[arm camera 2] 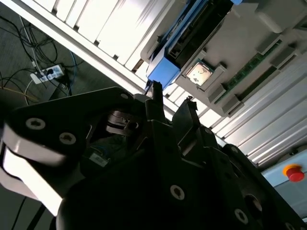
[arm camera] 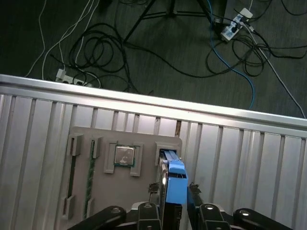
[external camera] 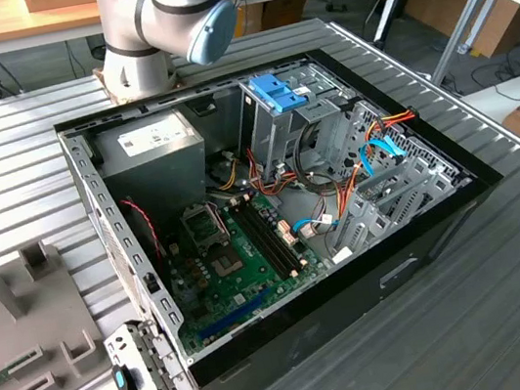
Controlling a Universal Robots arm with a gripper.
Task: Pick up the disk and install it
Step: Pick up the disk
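Fingers (arm camera: 194,192) of the gripper (arm camera: 173,191) are seen parted narrowly, one at each side of the disk (arm camera: 175,182), which is stood on edge in a slot of the grey holder (arm camera: 105,191) on the ribbed metal table (arm camera: 240,163), and whether it is touched cannot be told

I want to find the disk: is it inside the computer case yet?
No, the disk stands on edge in a slot of the grey holder on the ribbed table, with the hand at it.
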